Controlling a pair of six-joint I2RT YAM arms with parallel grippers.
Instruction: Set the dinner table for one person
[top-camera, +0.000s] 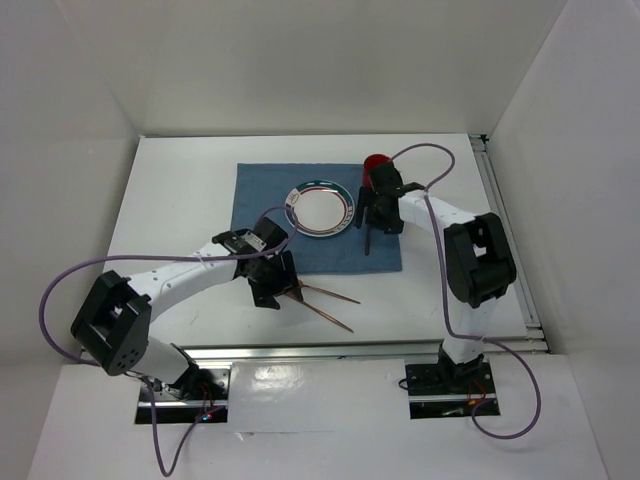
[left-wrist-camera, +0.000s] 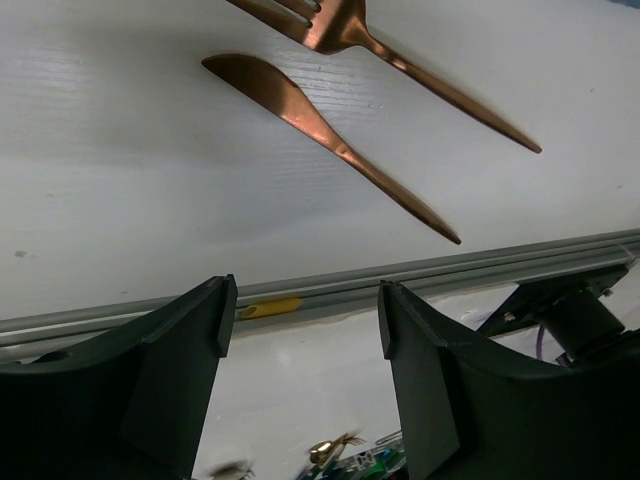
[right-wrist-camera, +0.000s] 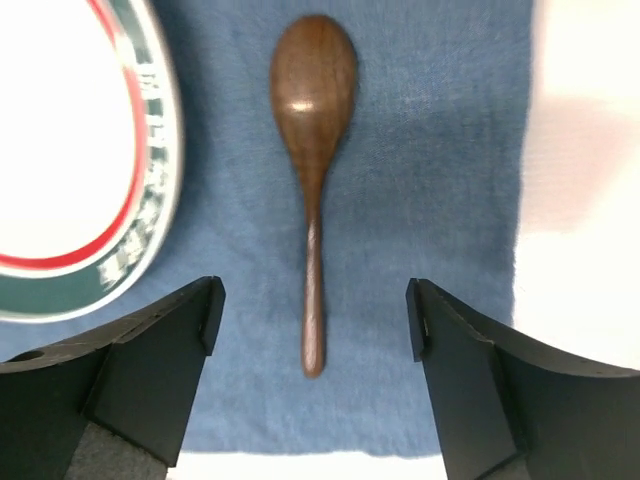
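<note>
On the white dinner table (top-camera: 180, 200) lies a blue placemat (top-camera: 262, 200) with a round plate (top-camera: 320, 208) on it. Right of the plate, a dark wooden spoon (right-wrist-camera: 313, 150) lies flat on the placemat (right-wrist-camera: 430, 200), bowl pointing away. My right gripper (right-wrist-camera: 313, 305) hovers open over the handle end, its fingers well apart on either side and touching nothing. A copper fork (left-wrist-camera: 420, 75) and copper knife (left-wrist-camera: 330, 140) lie side by side on the bare table near the front. My left gripper (left-wrist-camera: 305, 300) stands open and empty beside them, short of the front rail.
A red cup (top-camera: 376, 165) stands just behind the right gripper (top-camera: 375, 215) at the placemat's far right corner. A silver rail (left-wrist-camera: 450, 275) runs along the table's near edge. White walls close in the table on three sides.
</note>
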